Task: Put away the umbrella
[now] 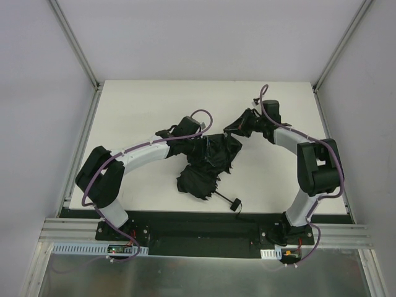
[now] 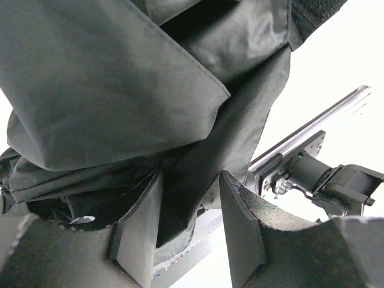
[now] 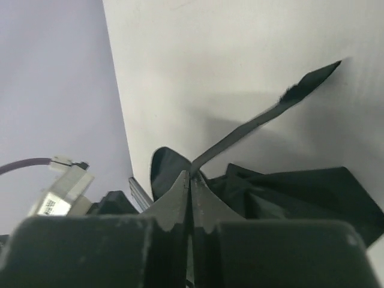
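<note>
White tabletop (image 1: 142,105) carries the umbrella (image 1: 201,176) crumpled at its middle, with its handle (image 1: 236,205) and cord nearest the arm bases. Your left gripper (image 2: 191,180) has its jaws apart, with canopy fabric hanging between them. Farther back, your right gripper (image 3: 191,180) has its jaws pinched tight on the strap (image 3: 264,117).

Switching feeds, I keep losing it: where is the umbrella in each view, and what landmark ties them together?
Top external: umbrella crumpled at the picture's centre.
Left wrist: its fabric fills the upper left, reaching between the fingers of the left gripper.
Right wrist: fabric at lower right; its strap runs up-right from the shut right gripper.
Shared landmark: the white table under it; in left wrist, likely the bright patch at right.
</note>
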Controlling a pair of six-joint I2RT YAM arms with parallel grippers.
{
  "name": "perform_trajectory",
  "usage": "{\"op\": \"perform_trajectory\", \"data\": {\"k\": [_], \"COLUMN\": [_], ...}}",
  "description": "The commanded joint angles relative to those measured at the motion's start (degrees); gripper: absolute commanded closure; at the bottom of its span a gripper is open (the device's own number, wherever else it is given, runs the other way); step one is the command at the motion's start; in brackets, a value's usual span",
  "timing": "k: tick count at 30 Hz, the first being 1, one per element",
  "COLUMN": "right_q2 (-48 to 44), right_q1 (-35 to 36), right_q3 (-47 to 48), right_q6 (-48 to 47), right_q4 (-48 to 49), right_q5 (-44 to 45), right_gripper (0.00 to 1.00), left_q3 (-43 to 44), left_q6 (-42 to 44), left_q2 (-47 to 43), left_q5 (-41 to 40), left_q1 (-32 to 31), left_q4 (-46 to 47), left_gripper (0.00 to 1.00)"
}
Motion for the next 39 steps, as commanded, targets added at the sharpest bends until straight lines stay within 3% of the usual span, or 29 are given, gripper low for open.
{"op": "perform_trajectory", "data": {"k": [1, 7, 13, 17, 22, 27, 30, 39], "right_q2": [-1.7, -6.8, 2.0, 9.8, 15.7, 16.3, 15.5, 15.5], "right_q1": [1.8, 6.9, 9.3, 6.3, 2.5, -1.2, -3.8, -4.6], "right_q3": [5.9, 6.1, 8.1, 10.7, 10.8, 8.0, 6.1, 10.0], "right_q6": [1.1, 9.5, 20.9, 18.2, 13.4, 9.2, 3.5, -18.5], "right_q4": [4.7, 12.8, 32.3, 34.6, 36.0, 34.0, 28.0, 0.3], "right_q5": [-5.1, -12.4, -18.5, -20.8, -23.5, -21.9, -18.9, -6.3], "right_gripper": [1.00, 1.00, 1.00, 1.00, 0.98, 0.92, 0.80, 0.92], "left_q3": [0.5, -1.2, -3.6, -2.2, 1.0, 0.8, 0.5, 0.1], "left_q6": [-1.1, -2.3, -5.4, -5.4, -5.3, -5.8, -6.9, -6.0], "left_q2": [-1.8, -5.2, -10.4, -8.1, 1.8, 6.4, 7.6, 7.5], "left_q5": [0.8, -2.6, -7.8, -7.7, -2.1, -2.3, -2.5, -2.8], "left_q1": [0.7, 0.8, 1.0, 1.1, 1.0, 0.7, -0.1, -0.2], "left_q4": [0.0, 0.2, 0.5, 0.9, 3.7, 4.8, 5.0, 5.0], "left_gripper": [0.60, 0.66, 0.59, 0.49, 0.51, 0.57, 0.57, 0.54]}}
